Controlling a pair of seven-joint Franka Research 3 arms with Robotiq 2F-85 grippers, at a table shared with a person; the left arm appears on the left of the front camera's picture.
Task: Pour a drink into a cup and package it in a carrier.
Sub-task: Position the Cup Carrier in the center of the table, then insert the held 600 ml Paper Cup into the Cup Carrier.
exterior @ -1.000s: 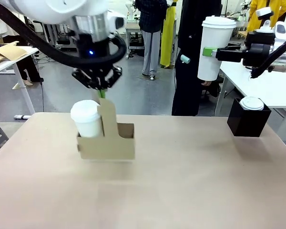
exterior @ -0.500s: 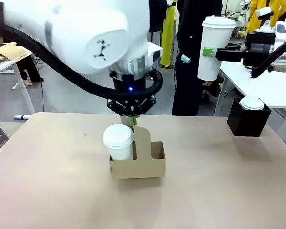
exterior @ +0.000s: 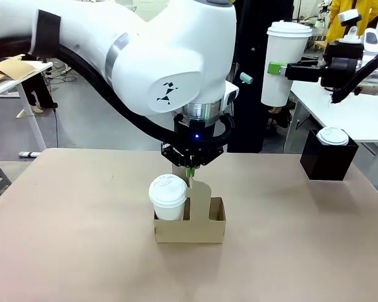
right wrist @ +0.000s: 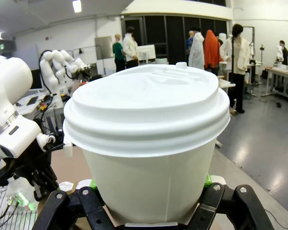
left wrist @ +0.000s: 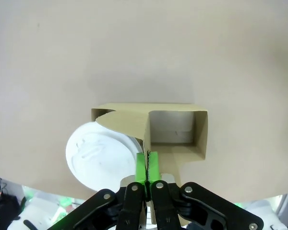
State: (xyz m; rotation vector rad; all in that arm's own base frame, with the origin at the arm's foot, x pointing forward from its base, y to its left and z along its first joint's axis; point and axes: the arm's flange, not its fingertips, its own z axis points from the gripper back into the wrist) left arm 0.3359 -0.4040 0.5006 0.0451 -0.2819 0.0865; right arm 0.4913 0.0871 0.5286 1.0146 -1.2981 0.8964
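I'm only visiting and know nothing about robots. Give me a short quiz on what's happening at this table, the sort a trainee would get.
1. True or false: both pockets of the cardboard carrier hold a cup.
2. What does the left hand pinch? A) the carrier's handle panel B) a straw C) a napkin
3. Name the thing that the right hand holds up in the air.

Key:
1. False. The short cup sits in one pocket, and the other pocket is empty.
2. A.
3. The tall cup with its lid on.
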